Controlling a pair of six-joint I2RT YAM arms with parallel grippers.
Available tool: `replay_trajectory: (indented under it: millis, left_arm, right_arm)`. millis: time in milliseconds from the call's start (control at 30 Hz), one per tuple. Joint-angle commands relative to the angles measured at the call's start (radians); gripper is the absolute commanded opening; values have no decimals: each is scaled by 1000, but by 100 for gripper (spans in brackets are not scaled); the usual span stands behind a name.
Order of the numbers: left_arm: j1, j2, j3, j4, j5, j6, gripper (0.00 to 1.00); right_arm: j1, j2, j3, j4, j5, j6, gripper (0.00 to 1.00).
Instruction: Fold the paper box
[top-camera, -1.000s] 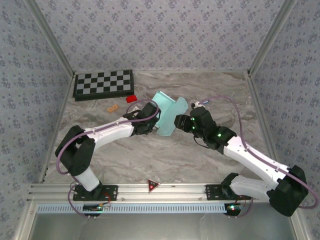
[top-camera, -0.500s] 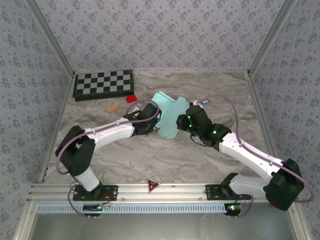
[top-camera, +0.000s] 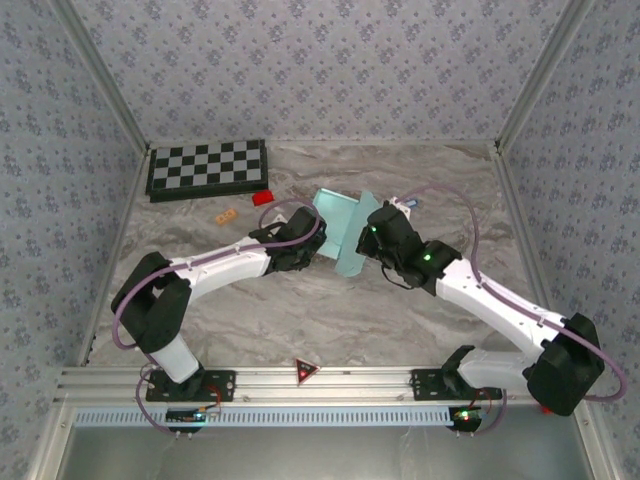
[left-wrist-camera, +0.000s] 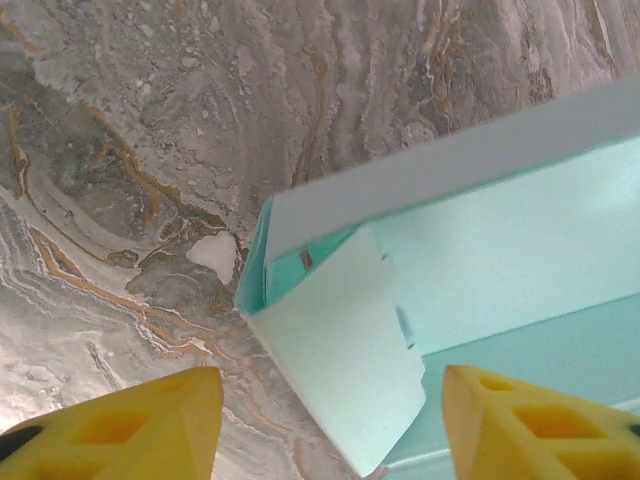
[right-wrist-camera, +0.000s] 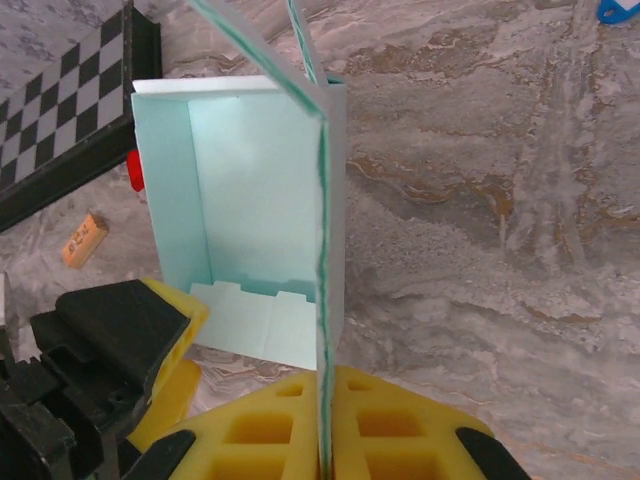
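A moment ago my left claw (left-wrist-camera: 325, 395) was clamped on the box (top-camera: 345, 226) and my right claw (right-wrist-camera: 322, 405) stood apart beside it; now the roles are exchanged. The right claw has closed on one thin panel of the box, which I see edge-on running straight between its yellow fingers. The left claw has let go: its two fingers stand wide apart, with a loose flap between them that they do not touch. The box has also moved a little to the right in the top view. I judge this to be a change of hold, so that the right side keeps the card steady while the left is free to push in the next flap; the folding is not finished. The box is about in the middle of the table (top-camera: 300, 300), between my two claws, to the near right of the checkerboard (top-camera: 207, 168) and near the red block (top-camera: 263, 197) (whether its whole bottom rests on the marble, I cannot tell). It is pale cyan thin card, half formed: an open tray with low walls already up, one tall panel standing upright at its right side, and at the near end flat flaps with small notched tabs not yet tucked.
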Motion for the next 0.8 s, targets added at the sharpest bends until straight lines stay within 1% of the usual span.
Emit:
replay_trajectory:
  millis: [0, 100, 233, 300, 400, 567, 700, 767]
  left_arm:
    - [-4, -39, 10, 28, 22, 73, 65]
    - [-5, -58, 3, 49, 23, 126, 70]
    - [-4, -90, -6, 44, 10, 220, 72]
    - [-3, -110, -10, 39, -6, 290, 72]
    - [3, -128, 6, -6, -34, 416, 72]
    - [28, -146, 53, -121, -33, 705, 73]
    - [49, -205, 2, -118, -43, 865, 74]
    - [76, -247, -30, -101, -3, 931, 74]
  right_arm:
    - [-11, 15, 57, -89, 29, -41, 9]
    - [-39, 35, 82, -123, -3, -85, 8]
    - [-88, 71, 124, -168, -76, -171, 7]
    - [-111, 92, 149, -197, -106, -225, 6]
    - [-147, 117, 188, -236, -163, -333, 5]
    - [-171, 146, 252, -305, -215, -557, 5]
    - [-188, 177, 343, -394, -251, -725, 4]
    - [-196, 201, 380, -436, -271, -805, 4]
